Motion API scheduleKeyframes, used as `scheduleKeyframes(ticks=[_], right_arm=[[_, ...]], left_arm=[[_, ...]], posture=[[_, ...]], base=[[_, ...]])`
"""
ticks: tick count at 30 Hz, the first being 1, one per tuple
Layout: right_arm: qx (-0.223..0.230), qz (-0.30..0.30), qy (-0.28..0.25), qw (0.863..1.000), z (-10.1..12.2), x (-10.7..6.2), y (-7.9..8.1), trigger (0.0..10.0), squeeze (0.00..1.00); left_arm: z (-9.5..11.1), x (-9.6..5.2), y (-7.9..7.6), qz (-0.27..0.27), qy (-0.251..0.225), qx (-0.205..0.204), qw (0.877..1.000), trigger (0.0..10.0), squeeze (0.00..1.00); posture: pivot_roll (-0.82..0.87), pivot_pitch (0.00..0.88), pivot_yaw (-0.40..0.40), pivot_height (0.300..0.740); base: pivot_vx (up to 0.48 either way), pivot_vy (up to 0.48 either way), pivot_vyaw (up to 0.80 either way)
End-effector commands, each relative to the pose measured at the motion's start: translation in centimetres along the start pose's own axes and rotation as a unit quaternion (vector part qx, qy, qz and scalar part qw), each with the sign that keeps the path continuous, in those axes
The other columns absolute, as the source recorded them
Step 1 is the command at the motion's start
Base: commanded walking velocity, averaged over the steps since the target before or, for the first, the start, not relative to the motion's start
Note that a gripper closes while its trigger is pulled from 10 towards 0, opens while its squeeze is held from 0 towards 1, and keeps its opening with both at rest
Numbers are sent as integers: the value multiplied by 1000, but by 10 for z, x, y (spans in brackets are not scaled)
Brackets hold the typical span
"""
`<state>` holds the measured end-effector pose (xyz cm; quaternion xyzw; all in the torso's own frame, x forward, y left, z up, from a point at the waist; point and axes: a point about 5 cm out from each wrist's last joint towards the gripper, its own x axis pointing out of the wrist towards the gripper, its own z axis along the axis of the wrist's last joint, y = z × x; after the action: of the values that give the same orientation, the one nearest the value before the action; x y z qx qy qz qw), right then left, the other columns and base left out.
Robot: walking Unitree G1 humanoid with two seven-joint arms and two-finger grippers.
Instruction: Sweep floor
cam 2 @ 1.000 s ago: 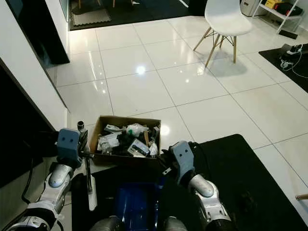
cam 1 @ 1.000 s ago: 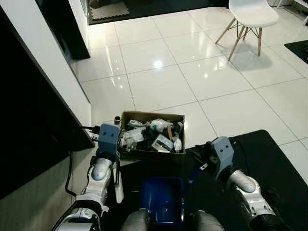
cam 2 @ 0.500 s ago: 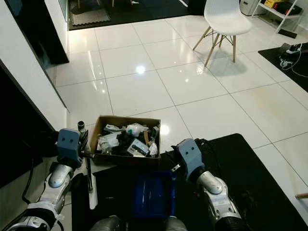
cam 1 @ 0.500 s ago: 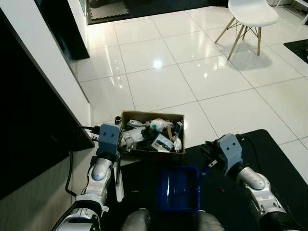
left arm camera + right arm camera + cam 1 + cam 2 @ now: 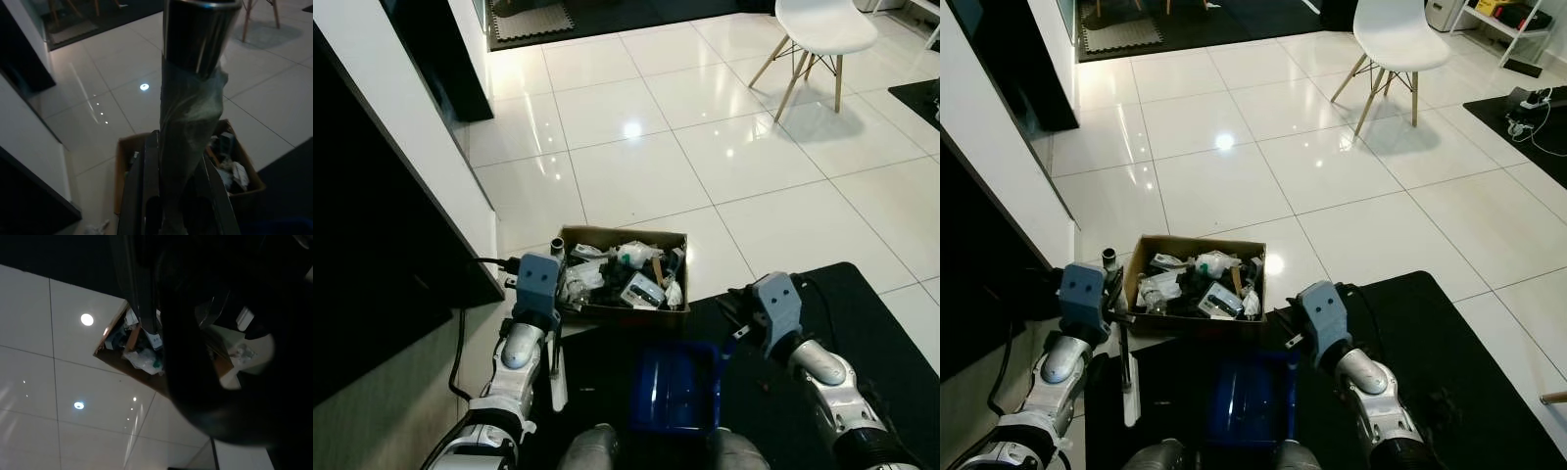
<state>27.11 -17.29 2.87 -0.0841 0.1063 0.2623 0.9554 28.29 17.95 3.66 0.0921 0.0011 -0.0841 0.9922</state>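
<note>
My left gripper is shut on a silver, tape-wrapped broom handle, which stands upright beside the left side of a cardboard box. The broom's pale lower end reaches the floor near my left arm. The box is full of mixed rubbish. A blue dustpan lies low on the black mat, just in front of the box. My right gripper is shut on the dustpan's dark handle. The right wrist view is dark, with the box seen past that handle.
A white wall and a black cabinet run along my left, with a cable hanging down. A white chair stands far right on the glossy tiled floor. A dark mat lies at the far back.
The dustpan has shifted slightly to the right and forward in front of my body with my right arm. The left arm and broom have kept still.
</note>
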Motion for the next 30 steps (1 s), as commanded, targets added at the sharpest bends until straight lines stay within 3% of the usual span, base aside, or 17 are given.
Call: scheduleKeyframes(ticks=[1, 12, 21, 30], right_arm=[[29, 18, 23, 999, -12, -1, 9, 10000, 0], [25, 22, 44, 998, -13, -1, 0, 10000, 0], [4, 22, 37, 999, -5, 4, -5, 10000, 0], [4, 26, 37, 999, -5, 6, -2, 10000, 0]], left_arm=[[2, 0, -5, -9, -13, -4, 1000, 10000, 0], [4, -1, -39, -87, -21, -40, 995, 10000, 0], [23, 2, -71, -160, -61, -86, 981, 10000, 0], [42, 2, -79, -205, -94, -120, 967, 10000, 0]], posture=[[-4, 101, 37, 740], [-1, 100, 36, 740], [-1, 94, 33, 740], [3, 87, 36, 740]], base=[[0, 0, 0], [0, 0, 0], [0, 0, 0], [0, 0, 0]])
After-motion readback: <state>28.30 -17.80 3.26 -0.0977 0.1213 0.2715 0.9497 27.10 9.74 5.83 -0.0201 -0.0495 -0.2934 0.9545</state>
